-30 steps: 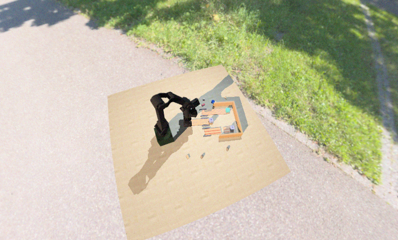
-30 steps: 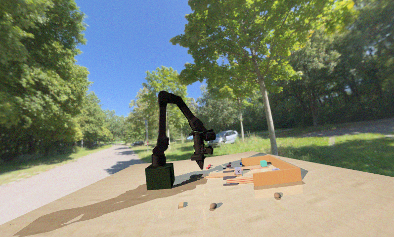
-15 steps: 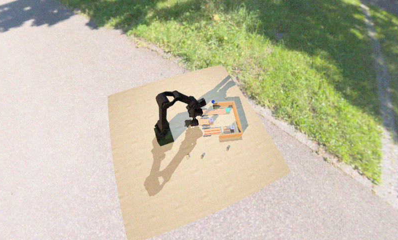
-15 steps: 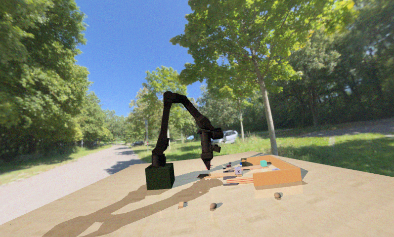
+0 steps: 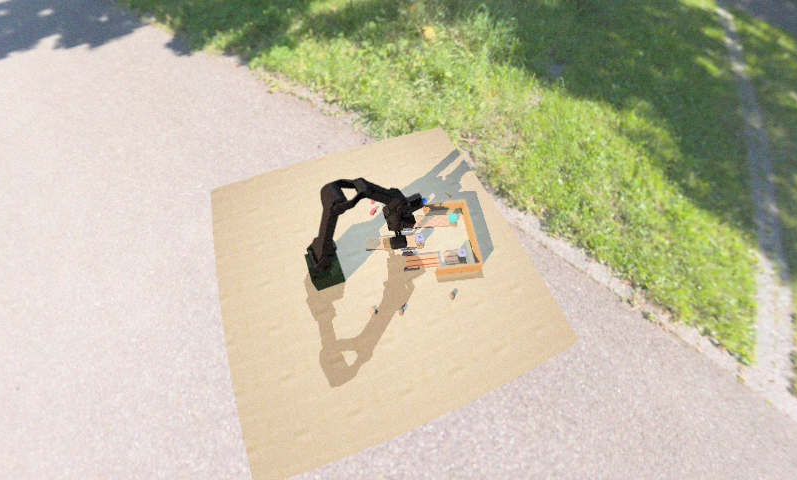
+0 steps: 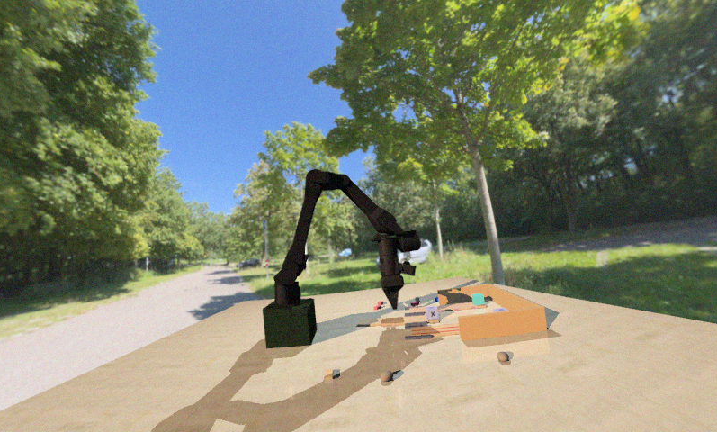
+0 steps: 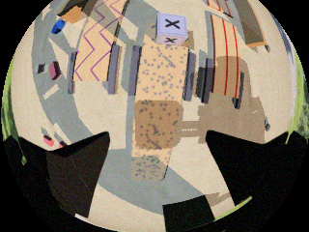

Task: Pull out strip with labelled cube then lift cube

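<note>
- The claw (image 7: 151,155) hung over the speckled strip (image 7: 158,100) with its fingers spread wide and nothing between them.
- The labelled cube (image 7: 172,27), pale lilac with a black X on top and on its near face, sat on the far end of that strip, ahead of the claw in the wrist view. From outside it stood in front of the open mouth of the orange tray (image 6: 504,320).
- The strip's long axis ran straight away from the claw toward the tray, and the cube's marked side face pointed back along it toward the claw.
- The cube looked square to the strip, so its sides offered flat faces for the fingers.
- One risk, as I judged it: coming in too low would nudge the cube off the strip's end.
- Another: the zigzag strip (image 7: 97,45) and the red-lined strip (image 7: 226,52) lay close on either side, with dark bars between, so a wide finger could catch one and drag it.
</note>
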Robot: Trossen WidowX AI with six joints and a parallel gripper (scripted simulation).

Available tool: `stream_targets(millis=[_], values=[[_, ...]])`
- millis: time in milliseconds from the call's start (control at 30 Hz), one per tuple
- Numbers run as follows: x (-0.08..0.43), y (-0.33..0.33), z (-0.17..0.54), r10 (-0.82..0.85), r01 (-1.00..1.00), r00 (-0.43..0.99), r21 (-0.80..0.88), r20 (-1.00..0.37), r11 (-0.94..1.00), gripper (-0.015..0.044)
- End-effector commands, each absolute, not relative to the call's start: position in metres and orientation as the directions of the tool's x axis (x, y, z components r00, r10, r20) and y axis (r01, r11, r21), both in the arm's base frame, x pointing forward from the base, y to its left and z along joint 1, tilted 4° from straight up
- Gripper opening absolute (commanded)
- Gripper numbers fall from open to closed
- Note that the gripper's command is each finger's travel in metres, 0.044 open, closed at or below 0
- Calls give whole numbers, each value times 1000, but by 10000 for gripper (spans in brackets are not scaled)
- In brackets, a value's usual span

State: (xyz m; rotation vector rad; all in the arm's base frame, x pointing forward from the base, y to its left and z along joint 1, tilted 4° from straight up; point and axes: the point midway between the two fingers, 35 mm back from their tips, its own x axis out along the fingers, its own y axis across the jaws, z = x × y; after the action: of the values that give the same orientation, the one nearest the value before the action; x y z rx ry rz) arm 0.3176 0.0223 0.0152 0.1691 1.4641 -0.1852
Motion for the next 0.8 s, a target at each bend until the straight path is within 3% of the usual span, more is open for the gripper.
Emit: stream_targets(millis=[0, 767], values=[[332, 16, 19, -19, 227, 98, 3, -995, 974, 440], [401, -9, 37, -21, 227, 103, 3, -994, 974, 440]])
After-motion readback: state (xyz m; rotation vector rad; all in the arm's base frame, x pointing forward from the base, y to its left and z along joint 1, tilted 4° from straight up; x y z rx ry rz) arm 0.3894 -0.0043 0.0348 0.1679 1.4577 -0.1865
